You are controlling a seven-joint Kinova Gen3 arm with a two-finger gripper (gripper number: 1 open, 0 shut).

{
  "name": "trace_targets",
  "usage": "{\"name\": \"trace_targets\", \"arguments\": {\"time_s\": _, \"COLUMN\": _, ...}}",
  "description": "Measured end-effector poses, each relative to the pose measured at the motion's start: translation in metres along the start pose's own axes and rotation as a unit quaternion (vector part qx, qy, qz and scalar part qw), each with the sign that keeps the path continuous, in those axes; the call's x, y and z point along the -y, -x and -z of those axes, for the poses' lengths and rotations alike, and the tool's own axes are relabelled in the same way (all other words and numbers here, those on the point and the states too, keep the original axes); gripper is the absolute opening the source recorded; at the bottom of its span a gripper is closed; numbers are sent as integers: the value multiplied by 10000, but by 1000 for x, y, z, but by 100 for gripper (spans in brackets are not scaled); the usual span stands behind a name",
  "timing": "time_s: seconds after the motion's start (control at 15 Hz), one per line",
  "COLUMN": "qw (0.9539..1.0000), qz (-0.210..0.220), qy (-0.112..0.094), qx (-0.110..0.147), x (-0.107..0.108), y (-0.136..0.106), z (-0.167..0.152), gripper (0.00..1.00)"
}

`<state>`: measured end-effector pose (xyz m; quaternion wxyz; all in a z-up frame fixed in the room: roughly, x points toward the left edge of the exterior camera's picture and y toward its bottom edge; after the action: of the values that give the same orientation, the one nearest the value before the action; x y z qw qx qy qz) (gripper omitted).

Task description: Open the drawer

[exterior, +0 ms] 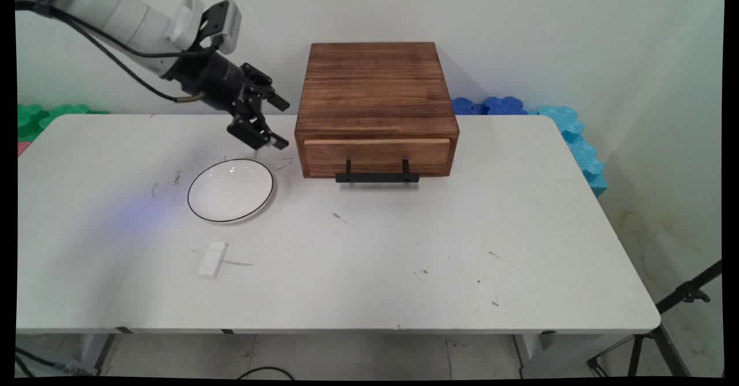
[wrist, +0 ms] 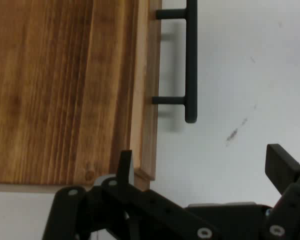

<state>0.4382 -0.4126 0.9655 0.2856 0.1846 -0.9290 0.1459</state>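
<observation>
The gripper (exterior: 271, 122) hangs in the air just left of the wooden drawer box (exterior: 375, 94), fingers spread wide and holding nothing. The drawer sits closed, its black handle (exterior: 377, 176) facing the near edge. Just below the gripper lies a white plate (exterior: 230, 190), with a small white block (exterior: 212, 259) nearer us

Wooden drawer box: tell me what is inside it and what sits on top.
Nothing sits on top of the wooden drawer box. Its drawer, with a black handle, is shut, so its contents cannot be seen. The open gripper hangs beside it.
</observation>
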Motion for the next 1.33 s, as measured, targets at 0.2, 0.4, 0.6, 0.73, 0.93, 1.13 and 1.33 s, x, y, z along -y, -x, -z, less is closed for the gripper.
{"name": "trace_targets", "arguments": {"time_s": 0.2, "qw": 10000, "qz": 5, "qy": -9, "qx": -3, "x": 0, "y": -10, "z": -5, "gripper": 100}}
{"name": "trace_targets", "arguments": {"time_s": 0.4, "qw": 10000, "qz": 6, "qy": -29, "qx": -16, "x": -2, "y": -19, "z": -6, "gripper": 100}}
{"name": "trace_targets", "arguments": {"time_s": 0.6, "qw": 10000, "qz": 11, "qy": -39, "qx": -31, "x": -4, "y": -26, "z": -8, "gripper": 100}}
{"name": "trace_targets", "arguments": {"time_s": 0.73, "qw": 10000, "qz": 18, "qy": -47, "qx": -47, "x": -5, "y": -32, "z": -11, "gripper": 100}}
{"name": "trace_targets", "arguments": {"time_s": 0.93, "qw": 10000, "qz": 37, "qy": -67, "qx": -57, "x": -7, "y": -40, "z": -16, "gripper": 100}}
{"name": "trace_targets", "arguments": {"time_s": 1.13, "qw": 9999, "qz": 48, "qy": -87, "qx": -44, "x": -8, "y": -47, "z": -22, "gripper": 100}}
{"name": "trace_targets", "arguments": {"time_s": 1.33, "qw": 9999, "qz": 64, "qy": -104, "qx": 0, "x": -12, "y": -53, "z": -36, "gripper": 100}}
